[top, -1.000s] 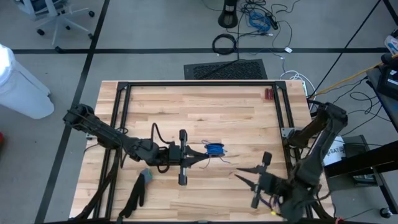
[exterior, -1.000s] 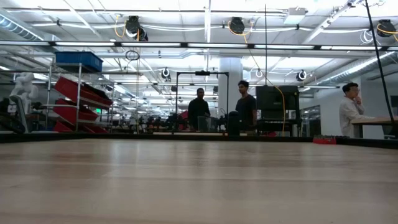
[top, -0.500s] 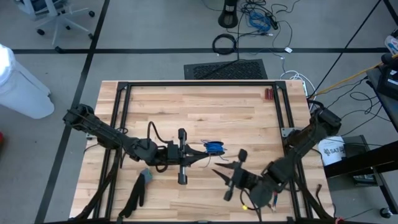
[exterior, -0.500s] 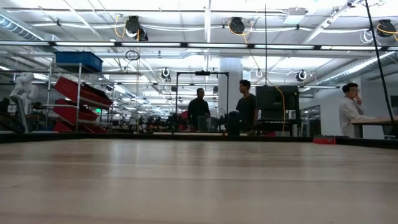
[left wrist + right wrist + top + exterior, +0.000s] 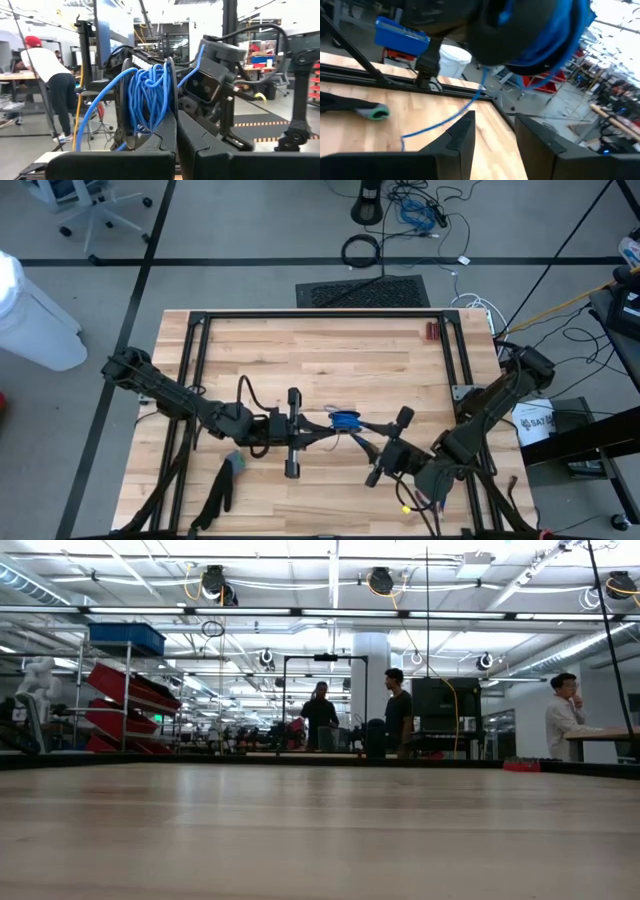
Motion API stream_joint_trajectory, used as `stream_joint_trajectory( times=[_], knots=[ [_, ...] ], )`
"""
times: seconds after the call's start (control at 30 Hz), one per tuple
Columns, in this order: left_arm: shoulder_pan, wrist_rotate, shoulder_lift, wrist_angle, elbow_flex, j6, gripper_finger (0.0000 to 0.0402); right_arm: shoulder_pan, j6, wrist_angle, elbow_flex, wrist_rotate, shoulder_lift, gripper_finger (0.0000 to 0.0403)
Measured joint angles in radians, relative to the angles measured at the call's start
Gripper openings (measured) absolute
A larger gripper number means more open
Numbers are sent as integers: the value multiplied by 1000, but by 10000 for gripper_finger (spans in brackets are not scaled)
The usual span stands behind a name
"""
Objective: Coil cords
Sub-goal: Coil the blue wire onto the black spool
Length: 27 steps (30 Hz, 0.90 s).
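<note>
The wooden table (image 5: 320,355), edged by a black metal frame (image 5: 193,360), carries both dark arms over its near half. The left arm reaches in from the left edge, and the left gripper (image 5: 322,428) sits near the table's middle, its fingers (image 5: 165,137) pressed together on a coil of blue cord (image 5: 345,419). In the left wrist view the cord (image 5: 149,95) is a thick bundle of bright blue loops wound between dark round flanges, standing just above the closed fingertips, with one strand trailing away down the side.

The right arm comes in from the right edge, and the right gripper (image 5: 372,432) lies just beside the coil on its right. Its jaws stand apart, with a clear gap between the two fingers (image 5: 462,135), and they grasp nothing; the coil (image 5: 555,35) hangs close above them, and a loose blue strand runs across the boards.

A dark glove with a grey-green cuff (image 5: 232,467) lies near the front left of the table. Three people stand in the room beyond, in the low view.
</note>
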State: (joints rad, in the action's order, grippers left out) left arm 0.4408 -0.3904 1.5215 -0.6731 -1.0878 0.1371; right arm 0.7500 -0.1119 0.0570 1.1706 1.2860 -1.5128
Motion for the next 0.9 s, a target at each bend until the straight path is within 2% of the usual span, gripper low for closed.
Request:
stream_joint_trajectory(
  times=[0.27,0.37,0.6,0.73,0.9],
  knots=[
    [0,48,0,0,0,-1,0,0,-188,113,0,-10,22,123],
    [0,79,0,0,0,-1,0,0,-266,175,0,-57,22,123],
    [0,87,0,-1,0,-1,0,0,-299,209,0,-103,21,122],
    [1,89,1,-1,0,-2,0,2,-280,210,0,-108,21,98],
    [2,92,1,0,0,-4,0,4,-253,210,0,-107,21,40]
  ],
)
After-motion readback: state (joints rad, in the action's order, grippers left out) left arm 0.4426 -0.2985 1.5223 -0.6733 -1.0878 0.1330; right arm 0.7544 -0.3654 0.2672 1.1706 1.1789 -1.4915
